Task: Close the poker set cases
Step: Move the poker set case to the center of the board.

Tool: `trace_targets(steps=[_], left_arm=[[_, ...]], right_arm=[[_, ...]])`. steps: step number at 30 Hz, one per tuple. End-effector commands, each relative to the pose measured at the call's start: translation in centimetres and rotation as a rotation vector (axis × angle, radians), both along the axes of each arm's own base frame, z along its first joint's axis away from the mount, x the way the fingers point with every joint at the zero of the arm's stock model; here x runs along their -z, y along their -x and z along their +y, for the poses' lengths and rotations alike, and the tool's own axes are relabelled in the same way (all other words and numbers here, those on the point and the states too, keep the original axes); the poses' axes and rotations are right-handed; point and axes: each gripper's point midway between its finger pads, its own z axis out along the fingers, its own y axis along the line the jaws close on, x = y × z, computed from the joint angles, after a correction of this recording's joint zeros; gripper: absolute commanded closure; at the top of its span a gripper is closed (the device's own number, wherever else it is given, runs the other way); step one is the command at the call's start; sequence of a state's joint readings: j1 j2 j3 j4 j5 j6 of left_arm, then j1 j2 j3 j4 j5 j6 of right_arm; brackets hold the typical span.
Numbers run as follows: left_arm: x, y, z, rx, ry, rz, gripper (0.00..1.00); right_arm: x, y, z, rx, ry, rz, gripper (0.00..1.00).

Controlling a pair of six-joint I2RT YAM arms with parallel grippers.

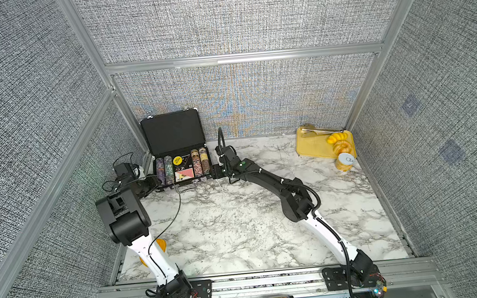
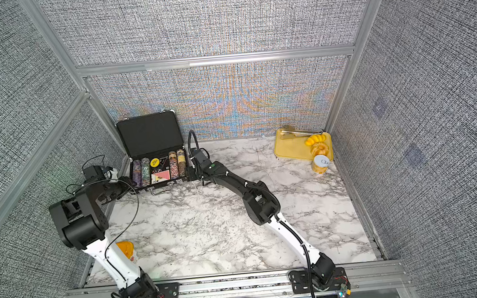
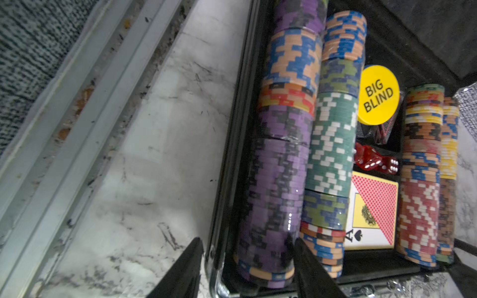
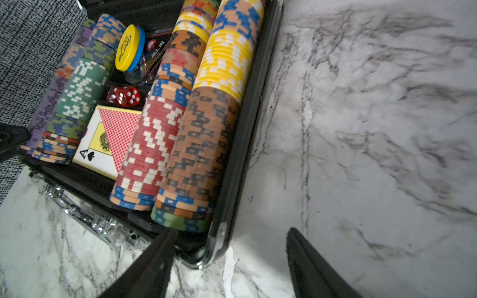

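The poker set case (image 1: 174, 131) (image 2: 149, 134) stands open at the table's back left, its black-lined lid upright against the back wall. Chip rows, cards and a yellow "BIG BLIND" button (image 3: 378, 94) fill the base. My left gripper (image 3: 247, 263) (image 1: 155, 183) is open at the front left corner, astride the case's left wall (image 3: 232, 154) and the purple chip row (image 3: 278, 180). My right gripper (image 4: 229, 247) (image 1: 214, 171) is open at the front right corner. The case's corner (image 4: 219, 240) lies between its fingers, one finger over the base's front edge, the other over bare marble.
A yellow tray (image 1: 311, 149) holding tongs and yellow rings sits at the back right, with a yellow can (image 1: 344, 162) in front of it. An orange-capped jar (image 2: 126, 249) stands under my left arm. The aluminium side rail (image 3: 85, 129) runs close along the case's left side.
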State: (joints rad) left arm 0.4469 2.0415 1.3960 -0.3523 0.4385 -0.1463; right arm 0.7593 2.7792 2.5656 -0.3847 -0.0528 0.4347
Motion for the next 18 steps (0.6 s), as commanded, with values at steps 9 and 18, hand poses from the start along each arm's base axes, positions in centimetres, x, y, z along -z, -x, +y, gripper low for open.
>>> trace_targets(steps=[9,18], left_arm=[[2.5,0.7,0.6,-0.006,-0.013,0.077,0.57],[3.8,1.6,0.4,-0.013,-0.011,0.119,0.69]], right_arm=[[1.7,-0.5,-1.4,0.146,0.037,0.034,0.50],[1.5,-0.4,-3.0,0.199,0.085,0.043,0.56]])
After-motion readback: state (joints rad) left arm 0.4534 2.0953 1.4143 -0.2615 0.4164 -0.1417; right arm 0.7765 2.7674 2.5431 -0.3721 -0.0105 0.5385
